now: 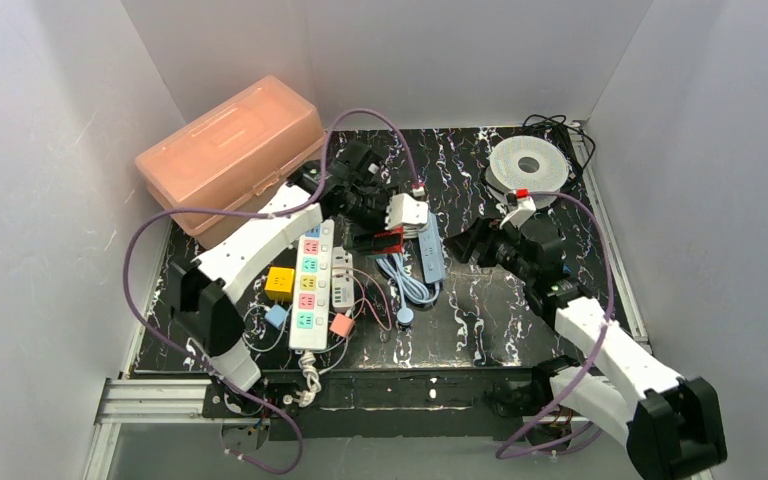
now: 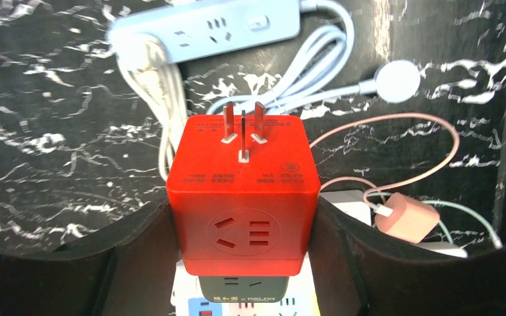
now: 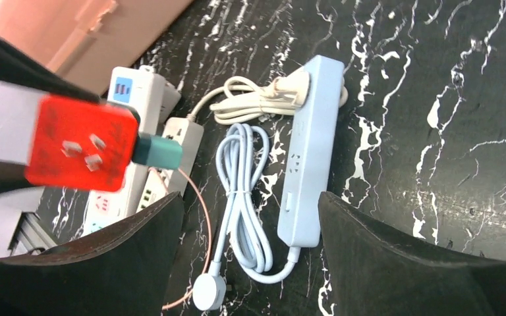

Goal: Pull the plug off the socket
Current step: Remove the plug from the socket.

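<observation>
My left gripper (image 2: 244, 210) is shut on a red cube plug (image 2: 244, 191) and holds it in the air with its three metal prongs (image 2: 240, 128) free and pointing away. A dark green adapter (image 2: 244, 289) is stuck into the cube's side opposite the prongs. In the top view the cube (image 1: 388, 240) hangs between the white multi-colour power strip (image 1: 310, 290) and the light blue strip (image 1: 430, 245). In the right wrist view the cube (image 3: 82, 145) and the green adapter (image 3: 158, 150) show at the left. My right gripper (image 3: 247, 197) is open and empty above the light blue strip (image 3: 303, 164).
An orange plastic box (image 1: 230, 150) stands at the back left. A white disc (image 1: 528, 165) lies at the back right. A yellow cube (image 1: 280, 283), a pink charger (image 1: 340, 325) with its thin cable and a coiled blue cord (image 1: 405, 280) lie around the strips.
</observation>
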Tool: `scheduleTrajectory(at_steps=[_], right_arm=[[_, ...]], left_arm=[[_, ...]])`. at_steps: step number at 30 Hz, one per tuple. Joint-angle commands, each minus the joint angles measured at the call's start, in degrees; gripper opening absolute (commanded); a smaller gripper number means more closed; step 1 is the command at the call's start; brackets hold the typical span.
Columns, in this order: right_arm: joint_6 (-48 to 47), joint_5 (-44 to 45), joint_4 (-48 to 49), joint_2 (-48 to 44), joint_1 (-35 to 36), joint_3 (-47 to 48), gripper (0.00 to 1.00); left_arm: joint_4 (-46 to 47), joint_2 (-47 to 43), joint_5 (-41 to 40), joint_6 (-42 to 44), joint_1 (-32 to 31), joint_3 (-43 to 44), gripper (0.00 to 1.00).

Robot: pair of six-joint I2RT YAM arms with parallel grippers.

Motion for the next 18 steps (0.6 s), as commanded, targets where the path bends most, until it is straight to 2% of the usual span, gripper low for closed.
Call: scheduleTrajectory(at_steps=[1,6,12,18], right_arm=[[-6.61,-3.86,3.63,-7.37,0.15,-4.37,0.82],[-9.39,-6.92,4.66,-13.93,0.21,-6.76,0.82],[-13.0,-17.12,7.84,-21.8,0.88,-7.26,0.81],[-22.73,-21.8,-4.92,-22.23,5.06,3.55,0.81]], left_arm=[[2.81,-10.7,3.68,-10.64,-0.03,2.14,0.0],[14.19,-17.45,6.8,-23.09,-0.02,-1.1,0.0],[17.45,-21.7,12.39,-35.73,-0.03,-1.27,0.0],[19.4,-24.46,18.45,-43.61,-0.04,-2.66,0.0]])
